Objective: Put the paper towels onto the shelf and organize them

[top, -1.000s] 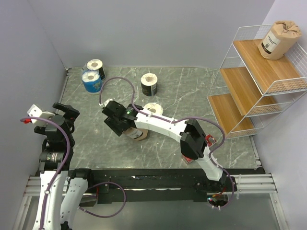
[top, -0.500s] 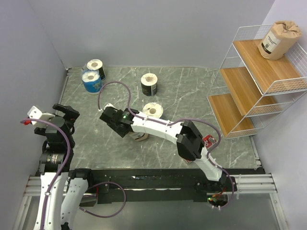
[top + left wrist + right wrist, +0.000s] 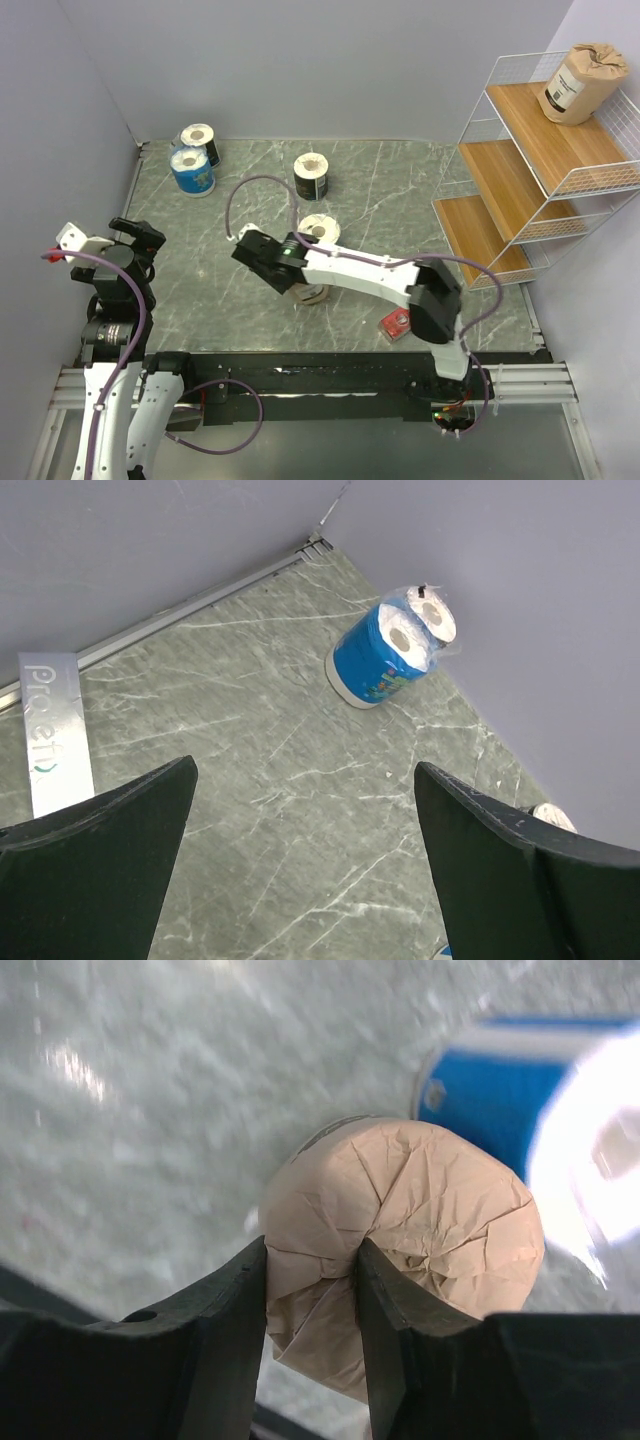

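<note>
A brown kraft paper towel roll [image 3: 400, 1230] is pinched by the crumpled top of its wrapper between my right gripper's [image 3: 310, 1260] jaws; from above, this roll [image 3: 313, 294] sits low over the table's middle under the right gripper [image 3: 298, 283]. A blue roll [image 3: 500, 1110] stands just beyond it, its white top [image 3: 320, 228] showing from above. A black roll [image 3: 312, 177] stands farther back. Another blue roll [image 3: 385, 660] and a black one [image 3: 200, 140] are in the far left corner. One brown roll [image 3: 582, 82] lies on the shelf's [image 3: 510, 175] top tier. My left gripper [image 3: 305, 770] hangs open and empty at the left.
A flat red box [image 3: 395, 325] lies near the front edge beside the right arm's base. Grey walls close in the table at the left and back. The shelf stands against the right wall, its two lower tiers bare.
The right gripper's jaws have closed onto the brown roll's wrapper, and the gripper has shifted right with the roll. The left arm has stayed put.
</note>
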### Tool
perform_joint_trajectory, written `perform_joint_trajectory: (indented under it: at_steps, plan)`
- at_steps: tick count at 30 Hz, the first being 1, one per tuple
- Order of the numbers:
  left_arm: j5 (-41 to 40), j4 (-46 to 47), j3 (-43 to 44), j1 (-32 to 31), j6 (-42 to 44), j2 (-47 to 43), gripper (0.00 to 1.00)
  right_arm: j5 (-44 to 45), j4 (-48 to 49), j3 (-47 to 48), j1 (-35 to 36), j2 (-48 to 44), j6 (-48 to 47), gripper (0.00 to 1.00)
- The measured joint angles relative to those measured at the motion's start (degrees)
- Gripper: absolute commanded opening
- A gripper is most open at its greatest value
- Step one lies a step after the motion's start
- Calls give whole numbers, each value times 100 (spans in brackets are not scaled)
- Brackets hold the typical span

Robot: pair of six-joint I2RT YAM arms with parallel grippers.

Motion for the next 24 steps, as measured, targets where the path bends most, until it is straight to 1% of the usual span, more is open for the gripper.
perform_joint_trajectory:
  at_steps: [4,8,13,16,20,24]
  plan:
    - [39,11,0,0,11,0,96,-57,-118,-404,2,-863,-11,43]
    - [46,13,0,0,13,-13,97,-35,-144,-442,2,-1626,-48,43]
    - [107,31,0,-26,17,-63,96,455,-374,-424,-9,-2151,-219,43]
    - [164,35,0,-50,20,-63,97,979,-682,-114,-52,-2166,-562,44]
    - [214,50,0,-79,35,-63,96,1725,-723,461,-225,-2205,-1322,44]
    - [262,81,0,-122,37,-66,96,2201,-553,1182,-715,-2293,-2149,44]
